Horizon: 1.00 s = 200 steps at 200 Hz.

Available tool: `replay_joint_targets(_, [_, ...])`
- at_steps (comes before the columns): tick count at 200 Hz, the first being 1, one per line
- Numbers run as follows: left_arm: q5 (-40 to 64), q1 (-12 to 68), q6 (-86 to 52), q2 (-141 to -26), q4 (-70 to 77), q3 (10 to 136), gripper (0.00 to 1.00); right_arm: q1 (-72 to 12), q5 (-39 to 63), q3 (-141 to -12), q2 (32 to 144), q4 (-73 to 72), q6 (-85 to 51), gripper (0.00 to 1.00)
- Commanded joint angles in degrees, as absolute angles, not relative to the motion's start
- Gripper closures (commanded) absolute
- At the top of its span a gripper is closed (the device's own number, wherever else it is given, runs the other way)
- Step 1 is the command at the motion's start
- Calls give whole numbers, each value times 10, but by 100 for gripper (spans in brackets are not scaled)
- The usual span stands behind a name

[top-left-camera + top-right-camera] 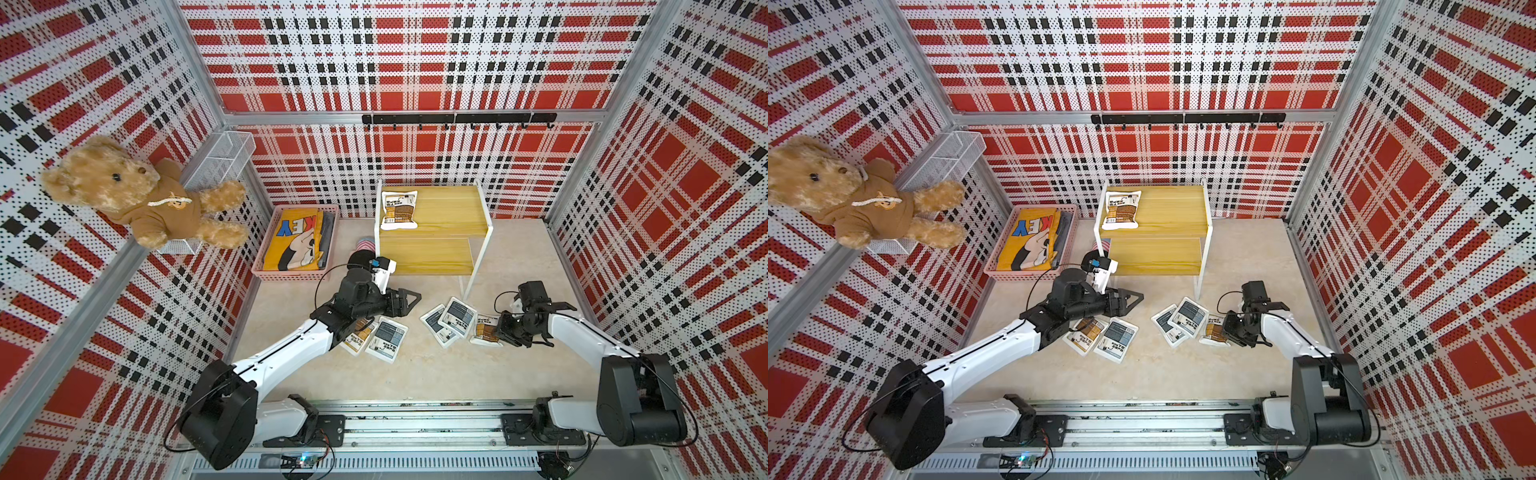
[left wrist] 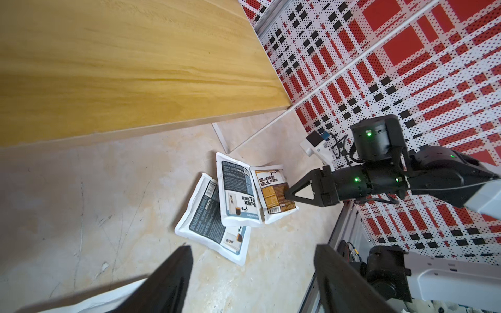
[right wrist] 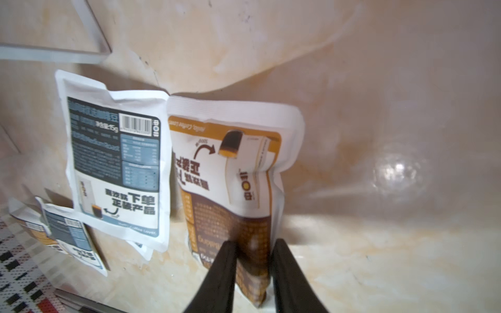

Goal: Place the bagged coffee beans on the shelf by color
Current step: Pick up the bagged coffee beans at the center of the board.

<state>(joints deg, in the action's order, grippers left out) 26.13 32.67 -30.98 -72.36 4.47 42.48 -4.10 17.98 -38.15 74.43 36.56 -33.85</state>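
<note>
The shelf (image 1: 451, 208) stands at the back, and a brown-panelled coffee bag (image 1: 398, 210) lies on its upper board, at the left. My right gripper (image 3: 253, 245) is shut on the edge of a second brown bag (image 3: 235, 168) on the floor, to the right of two overlapping grey-panelled bags (image 1: 457, 313). In front of the lower board my left gripper (image 1: 409, 299) hangs open, with nothing between its fingers (image 2: 173, 273). Under that arm lie a brown bag (image 1: 360, 332), partly hidden, and a grey bag (image 1: 388, 338).
A pink basket (image 1: 291, 275) with a folded yellow cloth sits left of the shelf. A small striped thing (image 1: 365, 244) lies between them. A teddy bear (image 1: 137, 191) and a white wire basket (image 1: 220, 160) hang on the left wall. A black hook rail (image 1: 457, 119) crosses the back wall.
</note>
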Motion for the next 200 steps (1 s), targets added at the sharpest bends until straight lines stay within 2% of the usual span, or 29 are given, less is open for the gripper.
replay_joint_targets(1, [265,328,-296,-717,40,439,22,-45,178,-370,715,352,-360,78])
replay_joint_targets(34, [268,329,-296,-717,41,442,22,-47,174,-371,680,373,-369,90])
replay_joint_targets(50, [270,329,-301,-718,42,446,22,-48,172,-377,659,394,-369,92])
replay_joint_targets(137, [334,321,-359,-697,74,462,22,-62,225,-468,522,557,-392,91])
replay_joint_targets(200, [412,299,-501,-613,199,417,21,-133,326,-584,479,560,-439,90])
